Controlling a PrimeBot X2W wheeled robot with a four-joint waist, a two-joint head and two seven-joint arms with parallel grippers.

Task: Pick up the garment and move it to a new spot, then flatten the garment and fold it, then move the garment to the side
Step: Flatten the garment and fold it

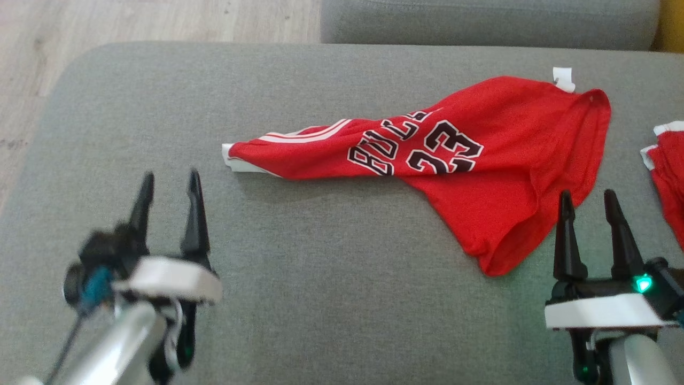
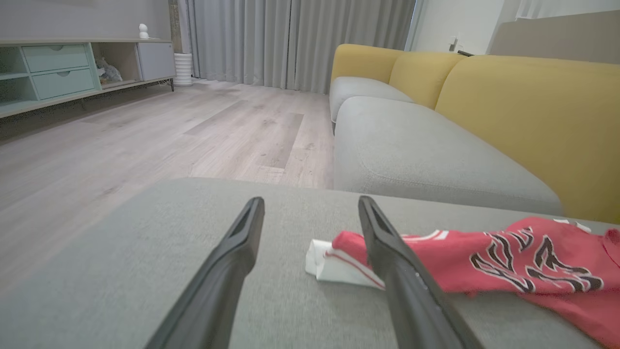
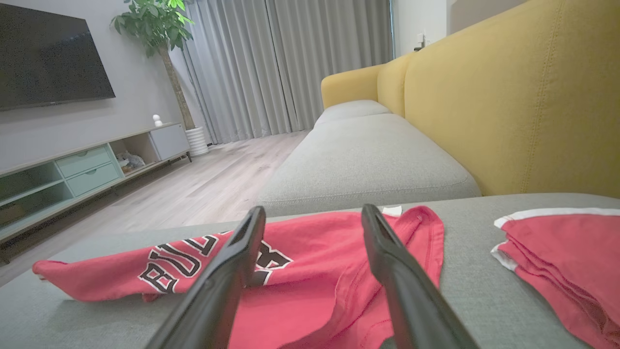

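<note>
On the grey cushion [image 1: 320, 299] the red jersey [image 1: 481, 176] lies crumpled and roughly wedge-shaped. Its narrow white-trimmed end points to the robot's left and its wide end spreads toward the right side. The left gripper [image 1: 171, 174] sits low at the left, forearm angling up from the bottom corner and fingers pointing away from the robot. Its jaws are apart with nothing between them. It is clear of the jersey's narrow end, near it but not touching (in the left wrist view that white-edged tip shows just past one finger [image 2: 387, 252]). The right gripper [image 1: 588, 193] reaches in from the lower right, wrist level and fingers pointing forward. Its jaws are spread with no cloth pinched, tips at the jersey's wide lower edge; contact cannot be told. Black lettering with white outline [image 1: 417, 147] reads "BUL" with the rest lost in a fold, and "23" sits beside it. A small white tag [image 1: 564, 79] sticks out at the jersey's far edge, its text too small to read. A second red garment [image 1: 668, 160] with white trim lies at the right edge, apart from the jersey.
</note>
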